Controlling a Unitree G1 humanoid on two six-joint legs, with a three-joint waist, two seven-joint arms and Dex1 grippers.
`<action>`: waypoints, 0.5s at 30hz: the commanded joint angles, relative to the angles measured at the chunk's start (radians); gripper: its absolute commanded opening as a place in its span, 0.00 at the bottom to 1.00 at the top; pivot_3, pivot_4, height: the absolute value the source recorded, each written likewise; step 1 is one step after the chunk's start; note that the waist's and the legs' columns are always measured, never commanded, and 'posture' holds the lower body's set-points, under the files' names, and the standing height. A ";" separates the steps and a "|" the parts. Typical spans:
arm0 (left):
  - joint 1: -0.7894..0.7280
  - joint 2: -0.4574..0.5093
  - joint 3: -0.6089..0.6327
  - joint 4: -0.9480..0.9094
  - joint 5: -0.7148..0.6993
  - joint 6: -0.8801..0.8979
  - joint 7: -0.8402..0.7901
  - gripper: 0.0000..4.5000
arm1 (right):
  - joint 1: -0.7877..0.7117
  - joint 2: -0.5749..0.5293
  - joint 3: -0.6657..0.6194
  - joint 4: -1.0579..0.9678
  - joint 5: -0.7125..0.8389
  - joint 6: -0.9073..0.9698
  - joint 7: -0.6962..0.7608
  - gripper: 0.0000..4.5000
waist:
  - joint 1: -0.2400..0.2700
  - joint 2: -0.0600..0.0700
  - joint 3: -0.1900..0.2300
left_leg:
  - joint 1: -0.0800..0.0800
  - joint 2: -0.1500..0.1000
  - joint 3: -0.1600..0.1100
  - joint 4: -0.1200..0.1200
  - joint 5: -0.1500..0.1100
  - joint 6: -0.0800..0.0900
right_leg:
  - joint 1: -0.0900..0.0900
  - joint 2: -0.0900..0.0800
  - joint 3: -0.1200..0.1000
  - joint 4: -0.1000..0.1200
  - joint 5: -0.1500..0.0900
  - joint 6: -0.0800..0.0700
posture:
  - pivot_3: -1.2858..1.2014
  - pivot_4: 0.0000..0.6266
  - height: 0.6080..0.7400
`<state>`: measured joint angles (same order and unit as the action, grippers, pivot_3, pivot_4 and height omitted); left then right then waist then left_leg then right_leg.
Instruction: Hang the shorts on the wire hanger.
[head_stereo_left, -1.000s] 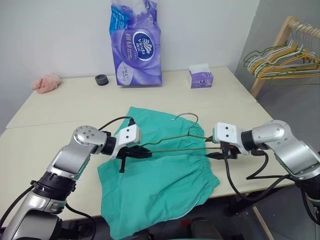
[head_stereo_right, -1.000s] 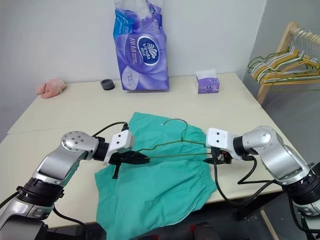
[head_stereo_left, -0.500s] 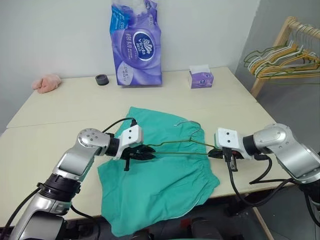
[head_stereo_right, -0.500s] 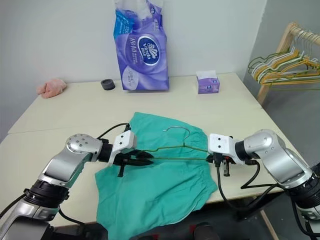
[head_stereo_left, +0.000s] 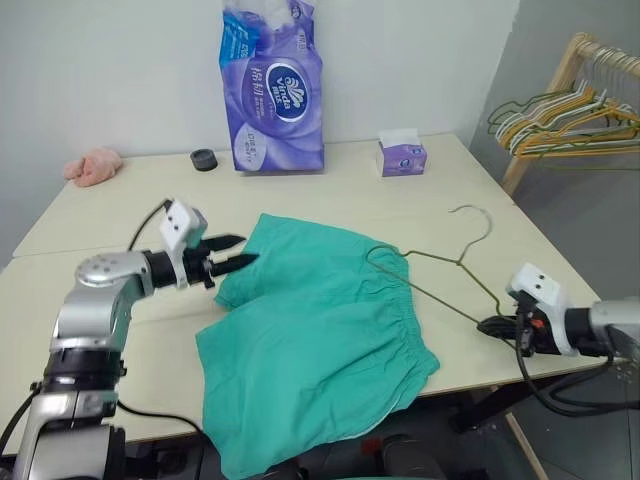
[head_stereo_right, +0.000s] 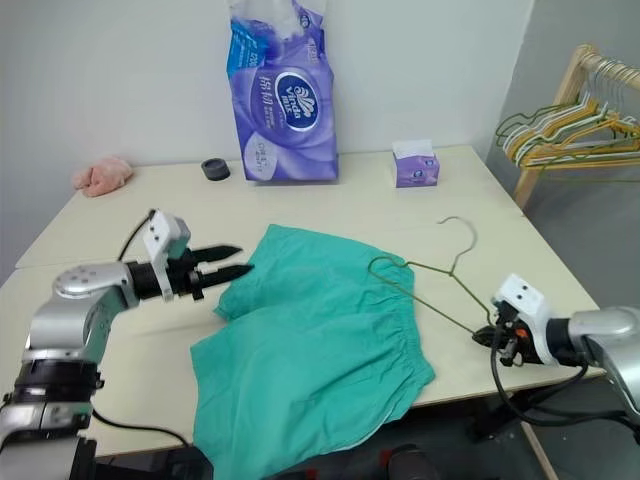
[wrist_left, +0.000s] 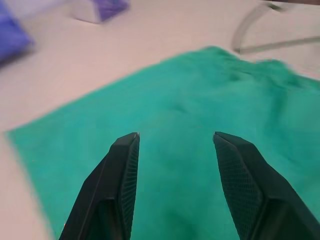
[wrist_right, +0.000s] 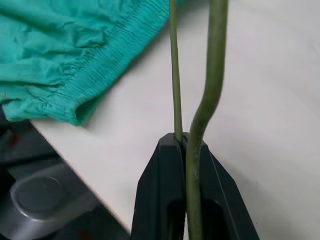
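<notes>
The teal-green shorts (head_stereo_left: 320, 345) lie spread flat on the table, one leg hanging over the near edge. The thin olive wire hanger (head_stereo_left: 432, 296) lies to their right, its left corner over the gathered waistband and its hook (head_stereo_left: 487, 222) pointing away from me. My right gripper (head_stereo_left: 497, 325) is shut on the hanger's right corner near the table's front edge; in the right wrist view the wire (wrist_right: 216, 60) runs out from between the closed fingers (wrist_right: 162, 170). My left gripper (head_stereo_left: 235, 262) stands open and empty at the left edge of the shorts, its fingers (wrist_left: 125, 165) pointing over the cloth.
A tall purple tissue pack (head_stereo_left: 272, 85), a small purple tissue box (head_stereo_left: 402, 155), a black round object (head_stereo_left: 204, 159) and a pink fluffy cloth (head_stereo_left: 92, 165) sit along the far side of the table (head_stereo_left: 120, 220). A wooden rack with bunched hangers (head_stereo_left: 570, 115) stands to the right.
My left gripper let go of the hanger, opened and drew back to the left. My right gripper closed on the hanger's right end and pulled it rightward, mostly off the shorts.
</notes>
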<state>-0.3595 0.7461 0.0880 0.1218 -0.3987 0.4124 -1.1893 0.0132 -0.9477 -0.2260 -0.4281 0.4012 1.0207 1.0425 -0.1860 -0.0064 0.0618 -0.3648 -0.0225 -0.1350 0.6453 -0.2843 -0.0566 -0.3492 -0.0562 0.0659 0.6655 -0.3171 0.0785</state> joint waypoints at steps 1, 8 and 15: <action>0.016 0.053 -0.024 -0.114 -0.044 0.022 -0.094 0.55 | 0.102 0.023 -0.147 -0.094 0.083 0.094 -0.027 0.00 | 0.004 0.000 0.000 | 0.000 0.000 0.000 0.000 0.000 0.000 | 0.000 0.001 0.000 0.000 0.000 0.000 | 0.43 0.07 1.00; -0.045 0.090 -0.091 -0.098 -0.024 0.016 -0.179 0.55 | 0.379 0.042 -0.311 -0.169 0.144 0.172 -0.037 0.00 | 0.023 0.000 0.000 | 0.001 -0.002 0.004 0.001 0.000 0.000 | 0.003 0.002 0.000 -0.001 0.000 0.000 | 0.41 0.08 1.00; -0.119 0.077 -0.120 -0.020 0.012 -0.012 -0.174 0.55 | 0.403 0.007 -0.302 -0.187 0.175 0.150 -0.040 0.00 | 0.014 0.000 0.000 | 0.002 -0.001 0.006 0.000 0.000 0.000 | 0.004 0.003 -0.001 -0.001 -0.001 0.001 | 0.41 0.08 1.00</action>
<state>-0.4554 0.8209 -0.0352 0.0947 -0.3958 0.4203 -1.3630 0.4331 -0.9249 -0.5109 -0.5851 0.5532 1.1853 1.0015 -0.1724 -0.0060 0.0623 -0.3626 -0.0231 -0.1290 0.6453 -0.2845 -0.0562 -0.3457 -0.0534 0.0652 0.6641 -0.3178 0.0794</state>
